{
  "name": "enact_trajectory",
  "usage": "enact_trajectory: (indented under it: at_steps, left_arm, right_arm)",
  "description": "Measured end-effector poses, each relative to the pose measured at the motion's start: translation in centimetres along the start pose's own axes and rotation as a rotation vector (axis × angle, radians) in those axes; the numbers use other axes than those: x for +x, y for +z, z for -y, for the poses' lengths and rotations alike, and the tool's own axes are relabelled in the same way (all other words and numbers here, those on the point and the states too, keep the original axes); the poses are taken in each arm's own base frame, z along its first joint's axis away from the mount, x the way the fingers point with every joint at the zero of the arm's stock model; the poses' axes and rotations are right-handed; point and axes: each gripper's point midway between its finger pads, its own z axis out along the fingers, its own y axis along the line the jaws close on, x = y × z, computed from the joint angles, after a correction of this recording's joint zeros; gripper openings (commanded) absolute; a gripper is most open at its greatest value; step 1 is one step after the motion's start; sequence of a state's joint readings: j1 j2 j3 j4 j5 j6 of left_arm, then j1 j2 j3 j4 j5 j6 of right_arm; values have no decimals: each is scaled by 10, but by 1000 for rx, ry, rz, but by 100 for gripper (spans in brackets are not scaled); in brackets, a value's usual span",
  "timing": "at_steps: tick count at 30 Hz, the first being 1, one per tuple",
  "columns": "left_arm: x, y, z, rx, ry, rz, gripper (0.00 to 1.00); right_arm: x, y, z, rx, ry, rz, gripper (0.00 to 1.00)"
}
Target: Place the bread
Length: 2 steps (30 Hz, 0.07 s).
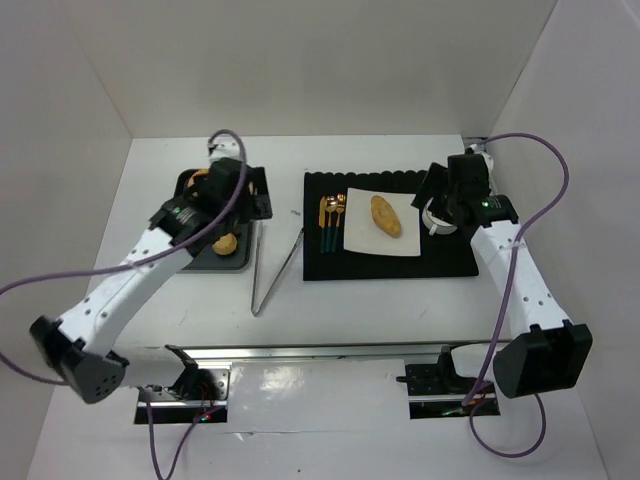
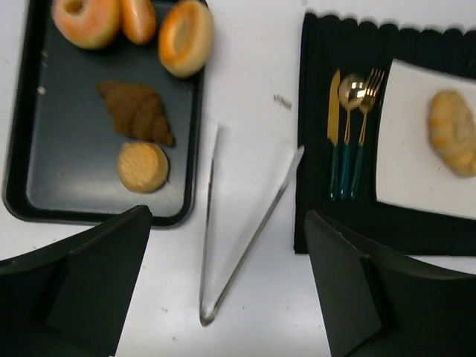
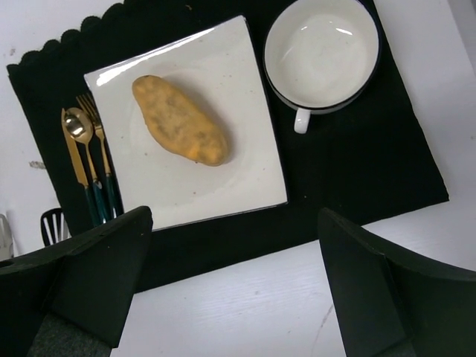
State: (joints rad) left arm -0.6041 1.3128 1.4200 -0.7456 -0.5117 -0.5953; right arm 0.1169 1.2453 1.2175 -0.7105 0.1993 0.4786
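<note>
Golden-tan oval bread roll (image 3: pixel 181 120) rests on a white square plate (image 3: pixel 223 178), upper left of the right wrist view; placing looks done. My left claw (image 2: pixel 227 260) and right claw (image 3: pixel 234 260) gape apart, empty.

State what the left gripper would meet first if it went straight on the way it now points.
Probably the thin silver metal tongs on the white table, which sit between the open left gripper's fingers in its wrist view. Depth is unclear; it might touch bare table between their arms.
</note>
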Motion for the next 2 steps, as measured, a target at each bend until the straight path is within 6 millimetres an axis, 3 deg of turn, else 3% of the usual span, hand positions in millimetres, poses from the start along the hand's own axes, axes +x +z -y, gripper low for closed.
enact_trajectory:
  at_steps: [2]
  left_arm:
    - [-13, -15, -18, 1, -39, 67, 99]
  right_arm:
    - [4, 2, 4, 14, -3, -8, 99]
